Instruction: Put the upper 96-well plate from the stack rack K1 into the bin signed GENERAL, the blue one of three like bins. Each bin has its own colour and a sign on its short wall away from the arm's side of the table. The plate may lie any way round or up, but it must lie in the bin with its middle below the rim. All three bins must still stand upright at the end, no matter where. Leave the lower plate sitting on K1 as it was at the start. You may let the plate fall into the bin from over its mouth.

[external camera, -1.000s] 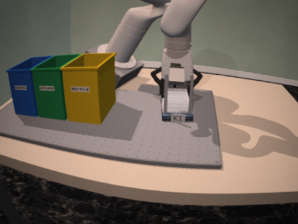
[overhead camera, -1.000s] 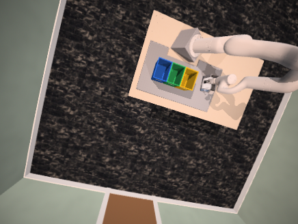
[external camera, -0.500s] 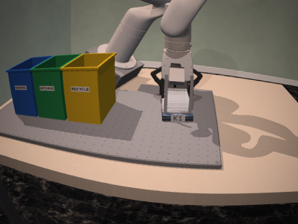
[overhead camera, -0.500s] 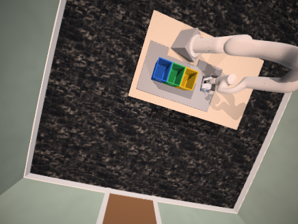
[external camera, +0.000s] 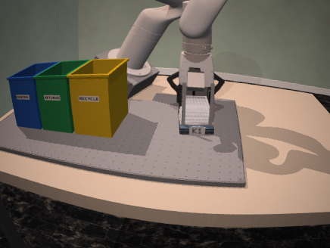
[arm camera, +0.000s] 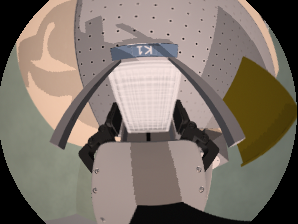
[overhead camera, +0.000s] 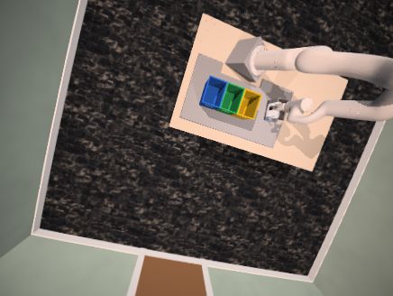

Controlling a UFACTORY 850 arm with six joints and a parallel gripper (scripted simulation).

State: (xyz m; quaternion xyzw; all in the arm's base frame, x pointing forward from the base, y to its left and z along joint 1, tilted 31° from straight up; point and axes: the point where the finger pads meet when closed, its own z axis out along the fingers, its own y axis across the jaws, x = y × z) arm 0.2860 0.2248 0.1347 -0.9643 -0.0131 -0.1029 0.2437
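The stack rack K1 (external camera: 197, 130) stands on the grey mat, with its blue sign facing the exterior camera. The upper white 96-well plate (external camera: 196, 109) lies on top of it; the lower plate is hidden beneath. My gripper (external camera: 196, 102) comes straight down over the rack, and its fingers are shut on the two long sides of the upper plate. In the wrist view the upper plate (arm camera: 145, 99) sits between my fingers, with the K1 sign (arm camera: 144, 51) beyond it. The blue GENERAL bin (external camera: 27, 96) stands at the far left of the bin row.
The green RETURNS bin (external camera: 56, 97) and the yellow RECYCLE bin (external camera: 98, 97) stand to the right of the blue bin, touching side by side. The yellow bin is nearest the rack. The arm's base (overhead camera: 245, 59) stands behind the mat.
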